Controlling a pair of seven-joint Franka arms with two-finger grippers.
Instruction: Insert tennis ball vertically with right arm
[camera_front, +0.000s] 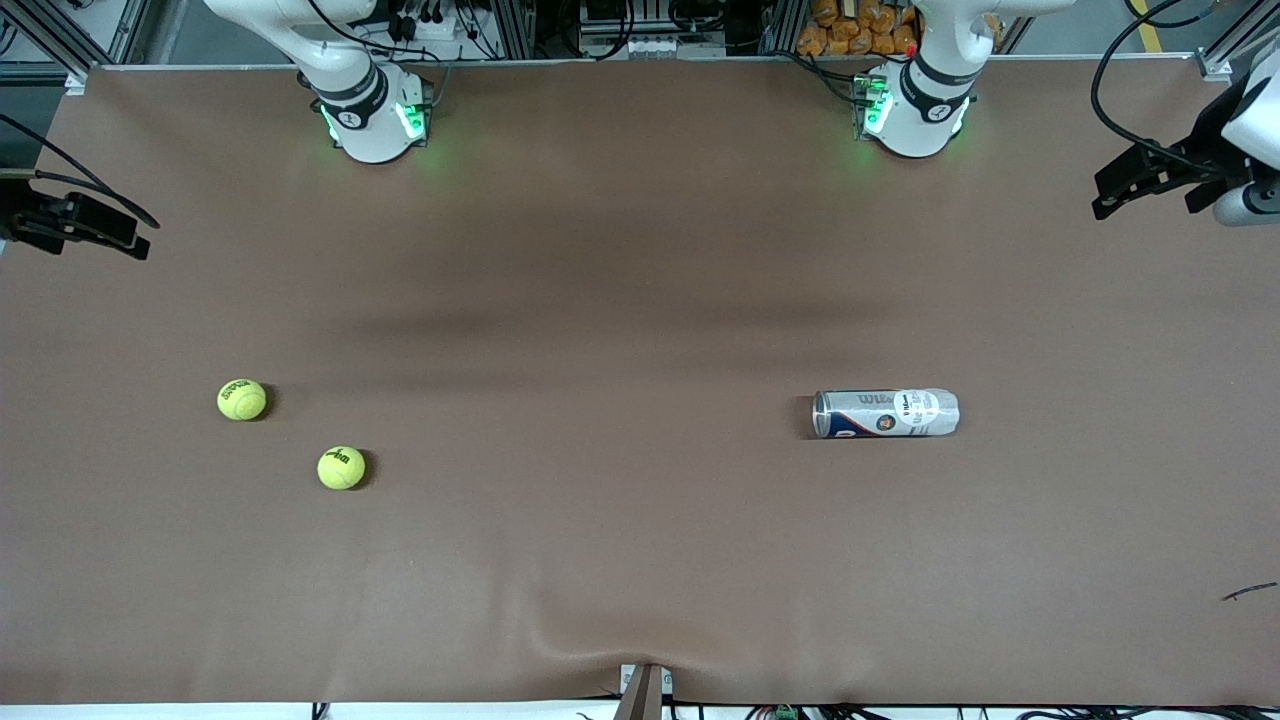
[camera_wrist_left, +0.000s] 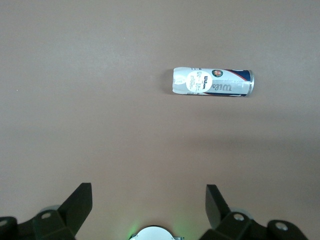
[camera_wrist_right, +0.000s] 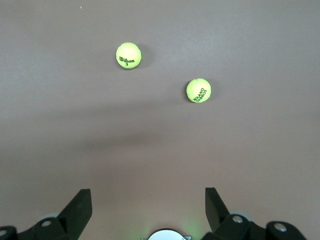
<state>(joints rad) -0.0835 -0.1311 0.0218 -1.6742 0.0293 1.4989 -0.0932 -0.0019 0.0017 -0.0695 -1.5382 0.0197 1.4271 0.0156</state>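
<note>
Two tennis balls (camera_front: 242, 399) (camera_front: 341, 467) lie on the counter (camera_front: 620, 560) toward the right arm's end; the can (camera_front: 886, 412) lies on its side toward the left arm's end, at about three o'clock from them; it probably needs standing upright first. Right gripper (camera_wrist_right: 148, 202) hangs over bare counter, jaws wide, holding nothing; left gripper (camera_wrist_left: 149, 201) likewise, waiting. Best to come straight down on one ball, fingers either side of its middle, clear of its neighbour.

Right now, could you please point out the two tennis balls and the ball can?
Wilson ball (camera_front: 341, 468): front view, middle of its felt.
Roland Garros ball (camera_front: 242, 400): front view, middle of its felt.
ball can (camera_front: 886, 413): front view, middle of its side wall.
</note>
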